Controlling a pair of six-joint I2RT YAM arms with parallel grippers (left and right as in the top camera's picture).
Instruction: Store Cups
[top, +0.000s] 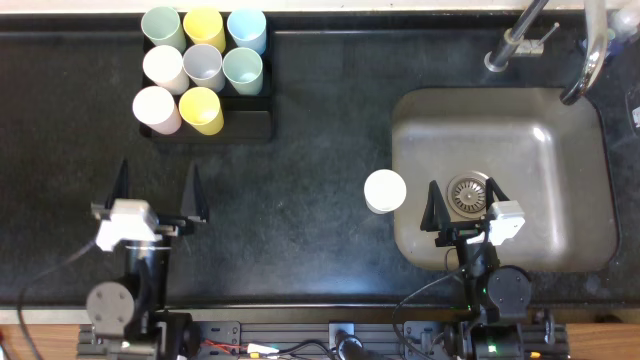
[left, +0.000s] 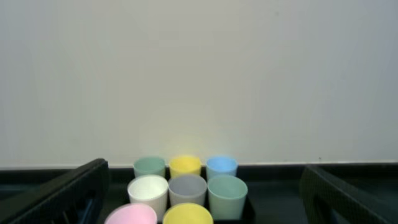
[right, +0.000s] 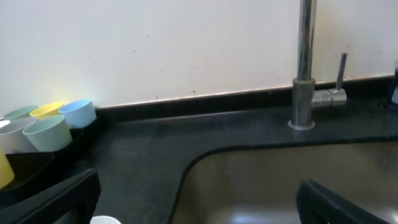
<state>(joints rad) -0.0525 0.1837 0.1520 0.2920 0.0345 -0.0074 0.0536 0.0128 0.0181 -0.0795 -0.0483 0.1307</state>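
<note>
A black tray (top: 255, 125) at the back left of the counter holds several upright cups in green, yellow, blue, white, grey and pink (top: 157, 108). The same cups (left: 186, 186) stand ahead in the left wrist view. A lone white cup (top: 385, 190) stands on the counter just left of the sink (top: 500, 100); its rim (right: 104, 219) peeks in the right wrist view. My left gripper (top: 157, 192) is open near the front left, well short of the tray. My right gripper (top: 463, 208) is open over the sink's front part, to the right of the white cup.
A chrome faucet (top: 520, 35) rises behind the sink, seen as a tall pipe (right: 303, 62) in the right wrist view. Dark counter (top: 300, 230) lies open between the tray and the sink. A pale wall stands behind.
</note>
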